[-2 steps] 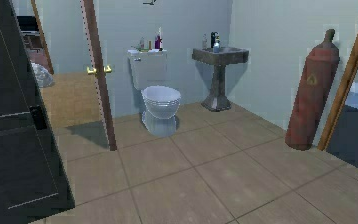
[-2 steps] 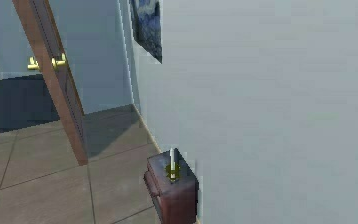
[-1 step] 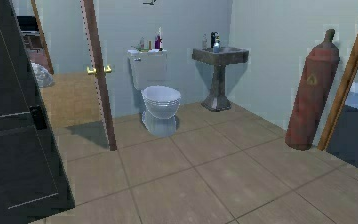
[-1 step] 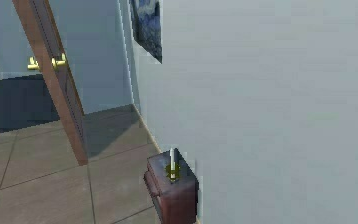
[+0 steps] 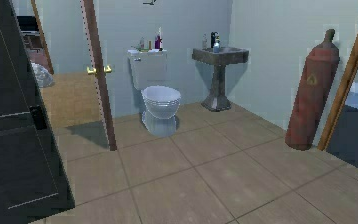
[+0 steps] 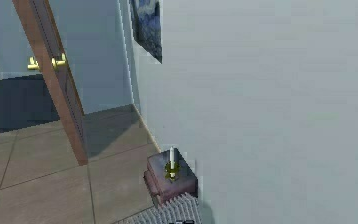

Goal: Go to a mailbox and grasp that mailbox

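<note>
- Forward view: toilet [image 5: 160, 104] is seen at 12 o'clock, sink [image 5: 219, 58] at 1, cylinder [image 5: 312, 90] at 3.
- Arm side view: candle [image 6: 171, 158] on box [image 6: 157, 182] at 6.
- Fingers' state cannot be told.

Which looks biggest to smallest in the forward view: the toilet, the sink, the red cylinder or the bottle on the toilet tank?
1. Red cylinder and toilet: too alike to rank, and the cylinder stands nearer.
2. Sink.
3. Bottle.

Wall picture [image 6: 147, 28] cut by top edge; bottles [image 5: 158, 42] on toilet tank [image 5: 144, 68] unidentifiable
</note>
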Controlling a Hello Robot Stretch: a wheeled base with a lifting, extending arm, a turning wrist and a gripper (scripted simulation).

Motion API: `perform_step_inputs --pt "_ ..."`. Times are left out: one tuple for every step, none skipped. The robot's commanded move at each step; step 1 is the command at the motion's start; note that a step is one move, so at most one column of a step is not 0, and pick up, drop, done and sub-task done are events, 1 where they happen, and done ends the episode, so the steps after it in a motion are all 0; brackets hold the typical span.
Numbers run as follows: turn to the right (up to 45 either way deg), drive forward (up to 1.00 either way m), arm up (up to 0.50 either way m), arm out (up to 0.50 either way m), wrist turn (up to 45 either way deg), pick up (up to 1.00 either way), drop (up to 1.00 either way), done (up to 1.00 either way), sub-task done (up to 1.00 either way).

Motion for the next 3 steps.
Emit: perform_step_inputs --pt "0.0 0.00 0.00 0.00 45.0 0.00 0.00 0.00 0.00" --pt "0.0 0.00 0.00 0.00 45.0 0.00 0.00 0.00 0.00" --pt "0.0 0.00 0.00 0.00 45.0 0.00 0.00 0.00 0.00"
